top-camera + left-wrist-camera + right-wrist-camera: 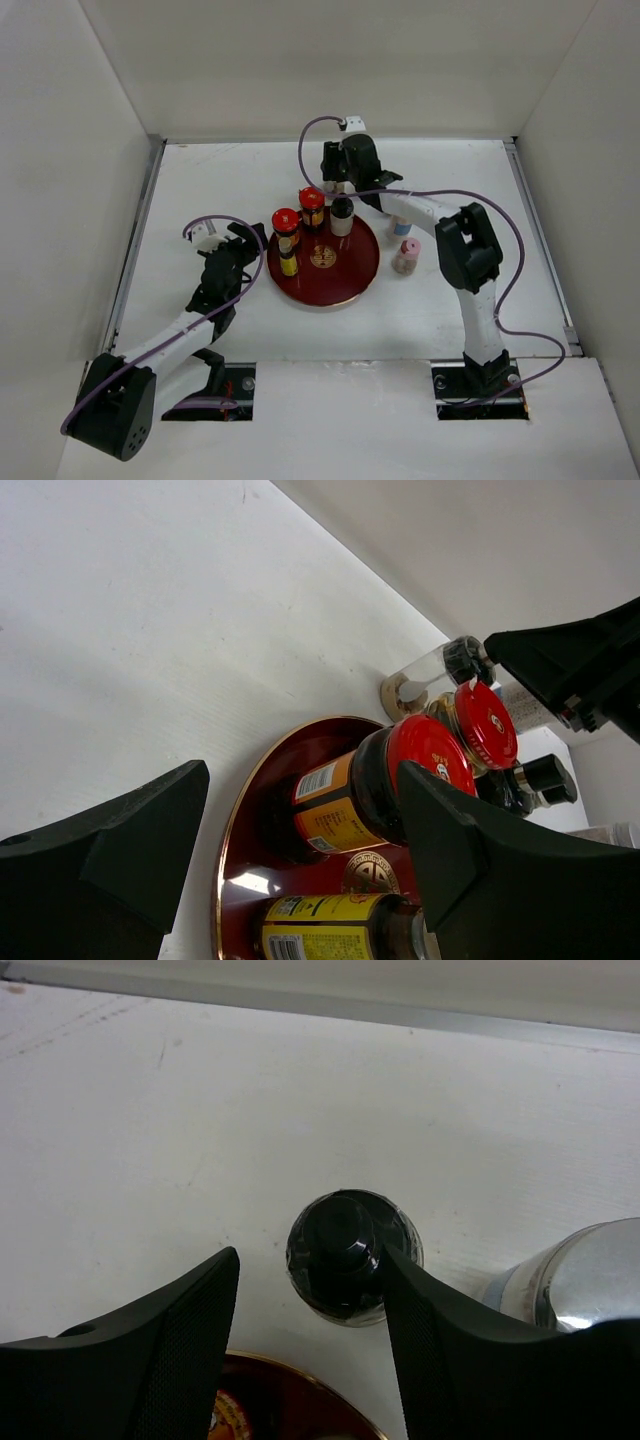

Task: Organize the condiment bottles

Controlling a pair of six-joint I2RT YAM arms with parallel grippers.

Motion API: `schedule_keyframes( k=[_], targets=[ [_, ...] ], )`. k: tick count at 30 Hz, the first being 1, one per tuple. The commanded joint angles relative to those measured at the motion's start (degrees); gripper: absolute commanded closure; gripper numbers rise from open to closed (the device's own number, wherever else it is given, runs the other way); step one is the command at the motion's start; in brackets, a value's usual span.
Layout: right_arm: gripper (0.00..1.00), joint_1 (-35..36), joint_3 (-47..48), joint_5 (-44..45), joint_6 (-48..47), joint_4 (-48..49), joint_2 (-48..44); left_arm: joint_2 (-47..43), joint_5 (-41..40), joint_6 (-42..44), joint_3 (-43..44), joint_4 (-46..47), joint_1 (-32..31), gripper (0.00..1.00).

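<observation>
A dark red plate (355, 285) holds two red-capped jars (286, 222) (312, 203), a yellow-labelled bottle (289, 263) and a black-capped white bottle (342, 215). My left gripper (248, 246) hovers open just left of the plate, with nothing between its fingers. Its wrist view looks past them at the nearer red-capped jar (390, 780) and the yellow-labelled bottle (330, 920). My right gripper (338, 182) is open beyond the plate's far edge. Below it stands a clear black-capped bottle (345, 1255), close against the right finger (450, 1330), with a gap to the left finger.
A blue-banded white bottle (402, 228) and a pink bottle (407, 256) stand on the table right of the plate. A silver cap (585, 1280) shows beside my right finger. The plate rim (300, 1375) lies just under the right gripper. White walls enclose the table.
</observation>
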Motion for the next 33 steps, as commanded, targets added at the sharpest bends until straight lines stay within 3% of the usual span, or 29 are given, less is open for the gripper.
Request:
schedule_keyframes(
  k=[1, 10, 16, 33],
  targets=[
    [0.39, -0.3, 3.9, -0.7, -0.2, 0.5, 0.7, -0.3, 0.1, -0.3, -0.5, 3.7, 0.3, 0.25],
    [0.51, -0.2, 7.3, 0.5, -1.1, 2.1, 3.8, 0.6, 0.8, -0.9, -0.6, 4.5, 0.6, 0.25],
    [0.66, -0.2, 8.8, 0.5, -1.1, 2.2, 4.3, -0.7, 0.2, -0.5, -1.0, 4.3, 1.0, 0.26],
    [0.69, -0.1, -0.7, 1.5, 2.5, 16.5, -14.8, 0.5, 0.3, -0.5, -0.9, 4.7, 1.1, 0.26]
  ],
)
